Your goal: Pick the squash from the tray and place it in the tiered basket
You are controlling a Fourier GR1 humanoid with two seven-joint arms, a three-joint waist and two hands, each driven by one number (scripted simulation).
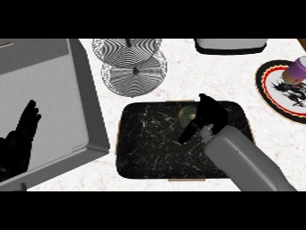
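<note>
A green squash (186,115) lies on the black tray (148,148) near its far edge, partly hidden by my right hand (207,113). That hand is over the squash with its fingers curved down around it and the thumb reaching down at its near side. The wire tiered basket (133,63) stands beyond the tray at the back, with two round tiers seen from above. My left hand (15,141) rests open at the left edge, fingers up, over the grey sink.
A grey sink basin (36,103) fills the left side, its rim close to the tray. A patterned plate (291,90) with a purple cup (302,68) stands at the right. A grey appliance (230,45) sits at the back.
</note>
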